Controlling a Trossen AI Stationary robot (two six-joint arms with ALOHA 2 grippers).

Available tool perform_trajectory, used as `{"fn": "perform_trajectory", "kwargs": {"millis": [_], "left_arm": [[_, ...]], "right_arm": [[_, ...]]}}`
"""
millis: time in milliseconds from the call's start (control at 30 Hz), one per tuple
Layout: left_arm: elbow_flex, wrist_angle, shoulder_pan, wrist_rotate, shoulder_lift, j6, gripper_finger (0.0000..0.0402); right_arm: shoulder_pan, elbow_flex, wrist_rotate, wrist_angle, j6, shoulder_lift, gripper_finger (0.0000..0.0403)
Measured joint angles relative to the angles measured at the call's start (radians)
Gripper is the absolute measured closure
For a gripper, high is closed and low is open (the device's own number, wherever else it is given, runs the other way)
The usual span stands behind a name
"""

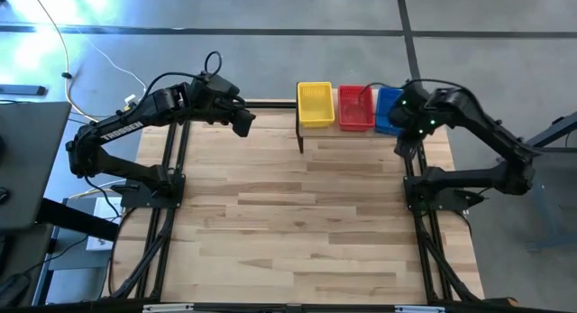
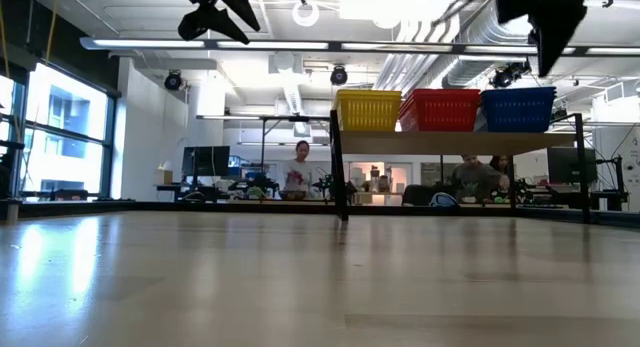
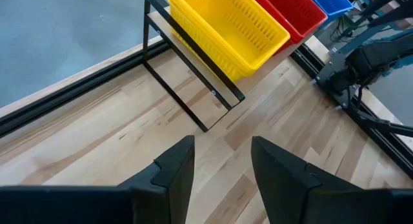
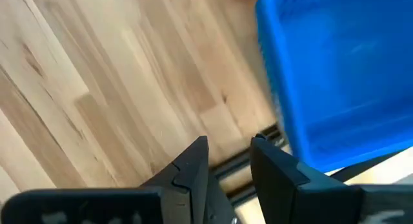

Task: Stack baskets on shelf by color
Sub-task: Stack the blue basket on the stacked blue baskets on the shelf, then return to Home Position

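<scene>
Planks of pale wood make up the tabletop (image 1: 297,223), framed by black rails along its left and right edges. At the far edge, right of centre, stands the shelf (image 2: 455,143), a light plank on thin black legs. On it sit three stacks of baskets in a row, touching: the yellow baskets (image 1: 315,105) nearest the middle of the far edge, the red baskets (image 1: 355,108) in the centre, the blue baskets (image 1: 389,110) toward the far right corner. The left gripper (image 3: 221,161) hovers above the far edge left of the shelf, its fingers parted and empty. The right gripper (image 4: 230,158) hangs just in front of the blue stack, fingers slightly apart, grasping nothing. Beyond the table lies an open office with desks, monitors, ceiling ducts, a bright window, and people (image 2: 299,170) behind the desks.
</scene>
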Motion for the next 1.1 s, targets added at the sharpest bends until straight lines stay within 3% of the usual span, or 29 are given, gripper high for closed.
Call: {"fn": "perform_trajectory", "kwargs": {"millis": [133,267,733,933,1100], "left_arm": [[0.0,0.0,0.0,0.0,0.0,0.0,0.0257],[0.0,0.0,0.0,0.0,0.0,0.0,0.0257],[0.0,0.0,0.0,0.0,0.0,0.0,0.0257],[0.0,-0.003,0.0,0.015,0.0,0.018,0.0257],[-0.002,-0.019,-0.011,0.152,-0.023,0.111,0.0257]], "right_arm": [[0.0,-0.088,0.003,0.003,0.001,0.0,0.0302],[-0.003,-0.145,0.08,0.008,0.001,0.0,0.0302],[-0.01,-0.142,0.298,0.064,0.067,0.0,0.0302],[-0.013,-0.142,0.257,0.038,0.14,-0.004,0.0302],[0.039,-0.141,0.082,0.009,0.306,-0.035,0.0302]]}}
